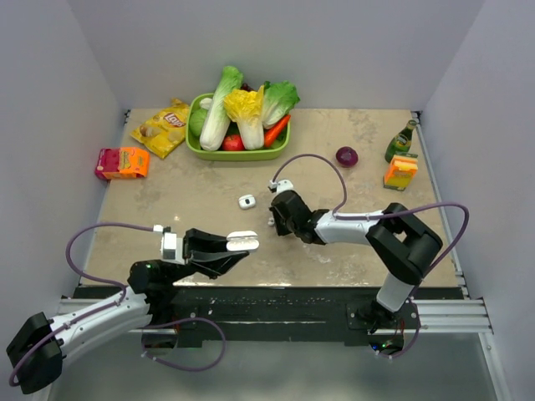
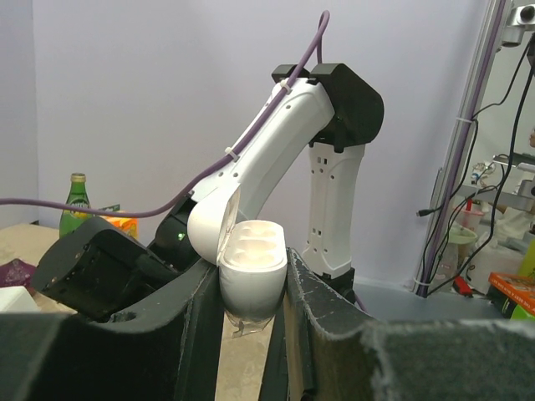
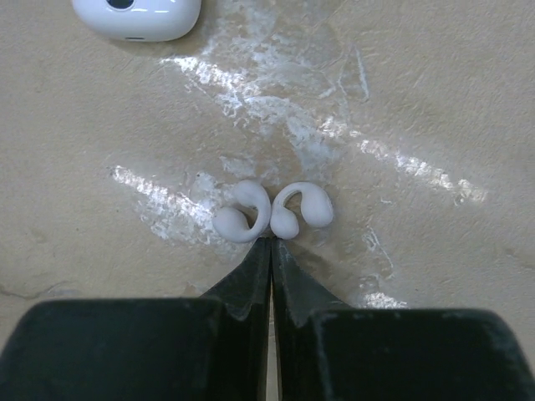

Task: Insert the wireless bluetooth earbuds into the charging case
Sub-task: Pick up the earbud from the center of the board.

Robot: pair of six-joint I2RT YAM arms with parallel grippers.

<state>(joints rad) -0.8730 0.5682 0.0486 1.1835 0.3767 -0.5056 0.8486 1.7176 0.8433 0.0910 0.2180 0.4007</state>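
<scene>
Left claw (image 1: 236, 245): clamped on the charging case (image 2: 252, 263), which sits between its fingers with the lid open.
Right claw (image 3: 270, 246): fingers pressed together, holding nothing.
Earbuds (image 3: 242, 215): two, side by side on the counter (image 3: 435, 109), right at the right claw's tips.

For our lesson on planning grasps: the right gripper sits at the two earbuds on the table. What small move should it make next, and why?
Probably open the right gripper so it can straddle one of the earbuds. Its jaws look shut, with both lying just beyond the tips and neither pinched, while the left gripper holds the open charging case ready.
</scene>
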